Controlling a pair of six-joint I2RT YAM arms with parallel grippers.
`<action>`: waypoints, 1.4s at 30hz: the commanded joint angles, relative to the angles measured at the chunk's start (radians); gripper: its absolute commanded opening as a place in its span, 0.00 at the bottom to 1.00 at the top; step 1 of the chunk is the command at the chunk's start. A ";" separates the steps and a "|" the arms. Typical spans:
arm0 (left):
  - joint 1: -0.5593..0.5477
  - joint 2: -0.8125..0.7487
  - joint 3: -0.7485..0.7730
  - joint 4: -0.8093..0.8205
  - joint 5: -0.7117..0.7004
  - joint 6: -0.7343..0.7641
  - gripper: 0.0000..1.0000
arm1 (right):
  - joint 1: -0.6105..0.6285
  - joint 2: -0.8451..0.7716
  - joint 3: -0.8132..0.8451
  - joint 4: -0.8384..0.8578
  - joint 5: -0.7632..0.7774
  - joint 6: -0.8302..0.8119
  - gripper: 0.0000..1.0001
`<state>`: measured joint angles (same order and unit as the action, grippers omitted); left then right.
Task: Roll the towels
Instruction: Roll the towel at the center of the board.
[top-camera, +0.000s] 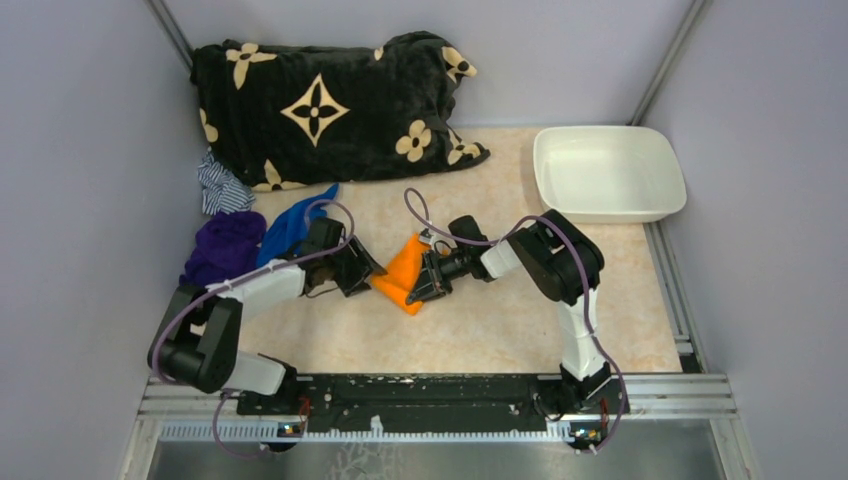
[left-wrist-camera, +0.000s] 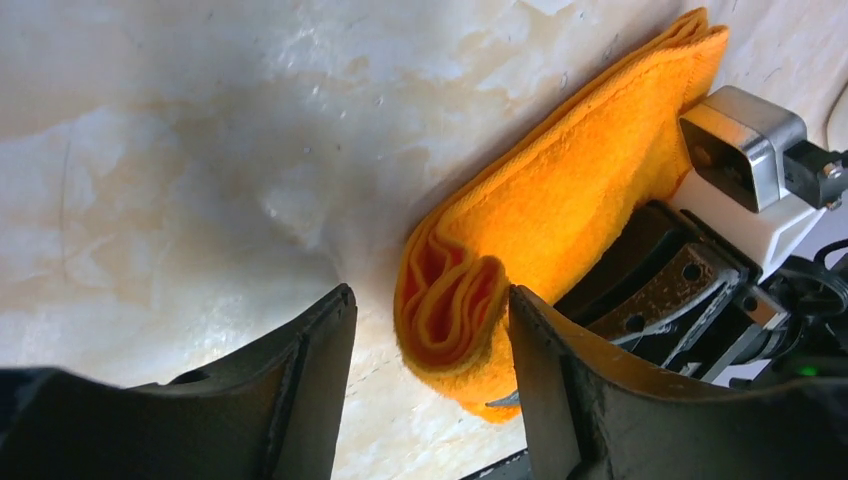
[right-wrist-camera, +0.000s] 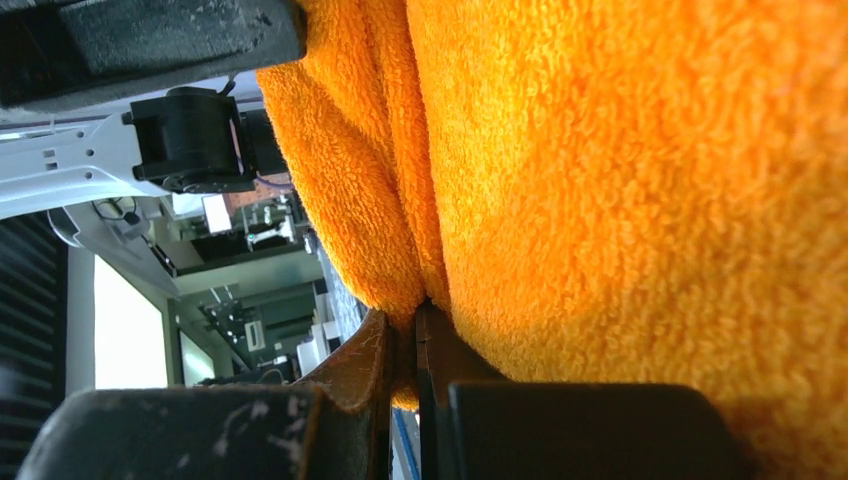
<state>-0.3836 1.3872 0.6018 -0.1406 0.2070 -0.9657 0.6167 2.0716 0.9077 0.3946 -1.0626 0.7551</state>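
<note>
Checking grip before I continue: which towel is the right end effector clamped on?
The folded orange towel: the right end effector is shut on its edge. The blue towel lies apart beside the purple cloth, ungripped.

One orange towel (top-camera: 403, 270), one blue towel (top-camera: 290, 225), one blanket (top-camera: 330, 110), one tub (top-camera: 610, 132).

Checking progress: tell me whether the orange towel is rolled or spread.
Loosely rolled: orange towel shows curled layers at its end, right gripper pinching it.
</note>
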 joint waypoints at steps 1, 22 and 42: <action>0.001 0.058 0.058 -0.011 -0.006 0.044 0.62 | -0.006 -0.017 -0.010 -0.018 0.027 -0.045 0.00; -0.008 0.072 0.131 -0.177 -0.085 0.152 0.50 | -0.013 0.006 -0.072 0.067 0.019 0.095 0.00; 0.027 -0.251 -0.199 0.113 0.153 0.167 0.67 | -0.032 0.057 -0.090 0.125 0.021 0.163 0.00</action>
<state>-0.3473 1.1027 0.4057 -0.1696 0.2836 -0.7887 0.5987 2.0892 0.8375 0.5468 -1.0790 0.8852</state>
